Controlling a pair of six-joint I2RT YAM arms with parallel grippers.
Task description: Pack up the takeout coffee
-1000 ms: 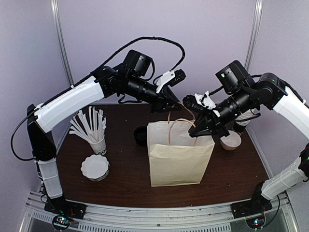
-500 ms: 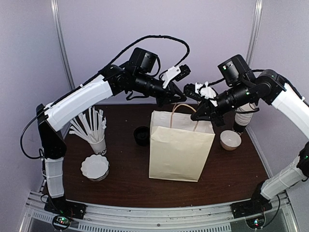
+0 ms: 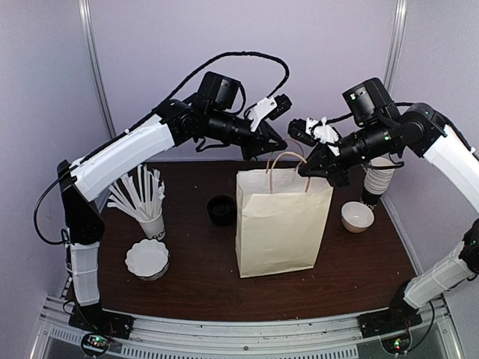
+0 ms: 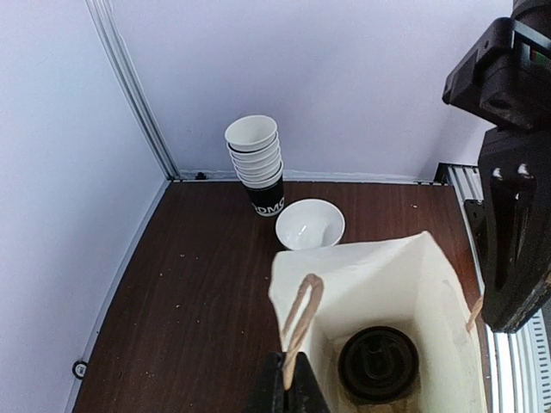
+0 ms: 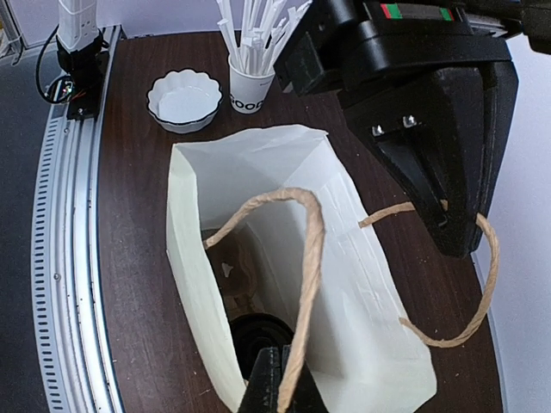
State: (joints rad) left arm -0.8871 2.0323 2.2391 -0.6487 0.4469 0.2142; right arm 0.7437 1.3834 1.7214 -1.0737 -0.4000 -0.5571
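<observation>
A cream paper bag (image 3: 283, 224) stands upright mid-table, its mouth open. At its bottom sits the takeout coffee (image 4: 377, 363), of which only the black domed lid shows; the right wrist view catches it as a dark disc (image 5: 255, 337). My left gripper (image 3: 274, 152) is shut on one twisted paper handle (image 4: 301, 314) at the bag's rear rim. My right gripper (image 3: 307, 168) is shut on the other handle (image 5: 308, 258). Both grippers hover just above the bag's top edge, facing each other.
Stacked lidless cups (image 3: 378, 179) and a white bowl (image 3: 357, 216) stand right of the bag. A white cup of straws (image 3: 150, 217) and a scalloped white dish (image 3: 147, 259) are at the left. A small dark round object (image 3: 221, 209) sits beside the bag's left side.
Both grippers closed on the handles and rose. The bag shifted slightly right.
</observation>
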